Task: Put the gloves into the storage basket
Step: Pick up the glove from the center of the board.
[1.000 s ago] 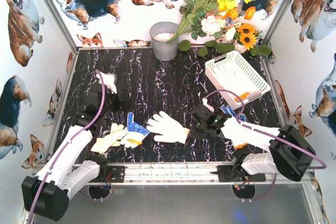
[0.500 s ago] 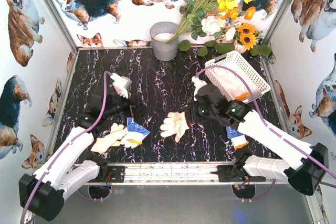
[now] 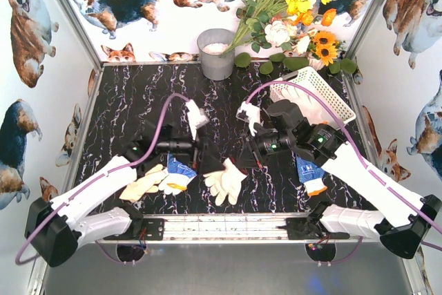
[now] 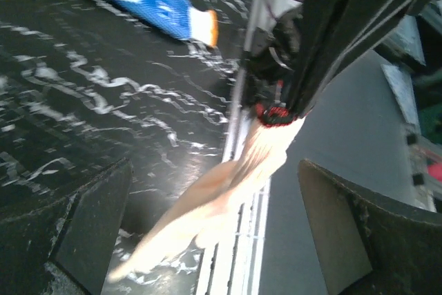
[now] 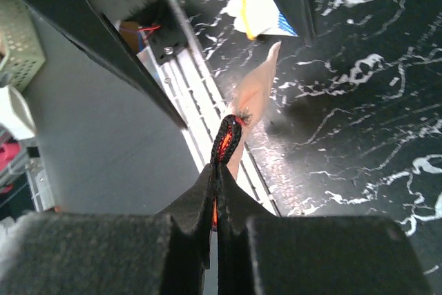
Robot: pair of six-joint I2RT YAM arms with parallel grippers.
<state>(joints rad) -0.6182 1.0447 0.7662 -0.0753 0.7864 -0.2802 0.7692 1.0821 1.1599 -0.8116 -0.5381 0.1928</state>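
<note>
Over the last second the right end effector (image 3: 247, 160), clenched on the red-trimmed cuff of a cream glove (image 3: 224, 181), has lifted it off the black desk (image 3: 138, 94) at front centre. It looks ready for the left end effector to grasp as well. The left end effector (image 3: 202, 151), released wide, has swung in just beside it and may grip it; three other gloves (image 3: 178, 174) lie on the desk.
</note>
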